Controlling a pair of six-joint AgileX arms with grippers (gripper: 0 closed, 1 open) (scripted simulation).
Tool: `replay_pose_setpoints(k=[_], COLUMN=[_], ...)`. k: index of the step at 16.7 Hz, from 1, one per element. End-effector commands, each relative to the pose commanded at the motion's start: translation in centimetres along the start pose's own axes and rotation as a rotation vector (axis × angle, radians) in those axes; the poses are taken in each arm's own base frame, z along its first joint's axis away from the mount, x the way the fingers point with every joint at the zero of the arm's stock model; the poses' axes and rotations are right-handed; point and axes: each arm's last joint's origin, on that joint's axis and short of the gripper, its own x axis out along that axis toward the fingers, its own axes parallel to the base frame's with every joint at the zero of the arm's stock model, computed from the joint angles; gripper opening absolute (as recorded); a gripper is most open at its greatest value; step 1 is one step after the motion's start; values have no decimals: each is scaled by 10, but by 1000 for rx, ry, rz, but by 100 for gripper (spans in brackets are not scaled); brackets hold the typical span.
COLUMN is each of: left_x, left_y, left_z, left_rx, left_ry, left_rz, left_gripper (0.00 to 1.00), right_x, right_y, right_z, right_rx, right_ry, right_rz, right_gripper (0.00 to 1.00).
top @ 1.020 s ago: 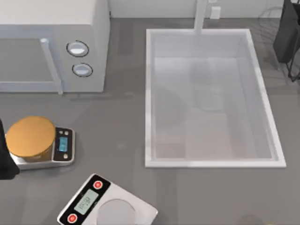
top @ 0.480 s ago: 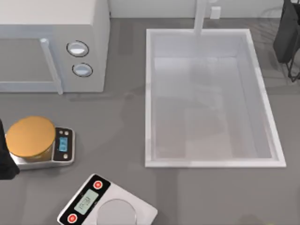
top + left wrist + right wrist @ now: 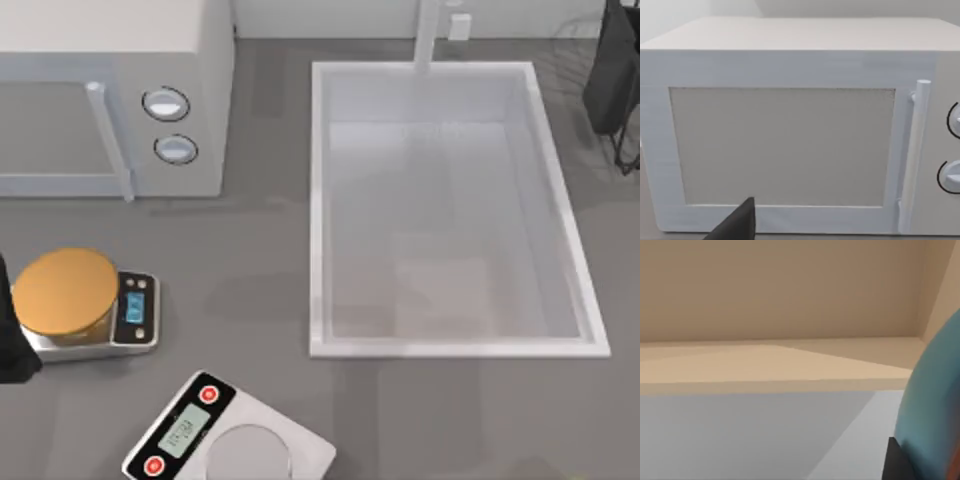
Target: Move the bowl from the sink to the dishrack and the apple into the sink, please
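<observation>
The white sink [image 3: 318, 200] lies at the right of the table with its faucet post [image 3: 428, 35] at the far short side; its basin holds nothing. In the right wrist view the teal-blue curved wall of the bowl [image 3: 935, 405] looms very close, and a dark finger [image 3: 896, 462] of my right gripper presses against it. Beyond the bowl are only plain beige and grey surfaces. The apple is out of view. My left arm [image 3: 8, 340] is parked at the table's left edge, and one dark fingertip [image 3: 737, 225] points at the microwave door.
A white microwave [image 3: 110, 100] fills the back left. An orange-topped scale [image 3: 70, 295] sits at the left, and a white scale [image 3: 230, 440] lies at the front. A black wire dishrack [image 3: 615, 80] stands at the back right edge.
The faint grey shadow on the sink floor has slid toward the near end and grown paler. Nothing on the table has moved.
</observation>
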Motion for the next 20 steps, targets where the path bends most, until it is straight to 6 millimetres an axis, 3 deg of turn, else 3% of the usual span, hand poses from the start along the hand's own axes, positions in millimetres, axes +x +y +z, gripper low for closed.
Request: replay_pose_setpoints(k=[5,11,16,20], left_x=[0,0,0,0], left_y=[0,0,0,0], left_z=[0,0,0,0], left_rx=[0,0,0,0], left_ry=[0,0,0,0], left_rz=[0,0,0,0], left_gripper=[100,100,100,100], right_x=[41,64,65,65], right_y=[-4,5,6,6], right_z=[-55,-137,-144,-144], right_rx=[-37,-25,-22,-22], right_ry=[-95,-64,-54,-54], right_rz=[3,2,2,2], right_gripper=[0,0,0,30])
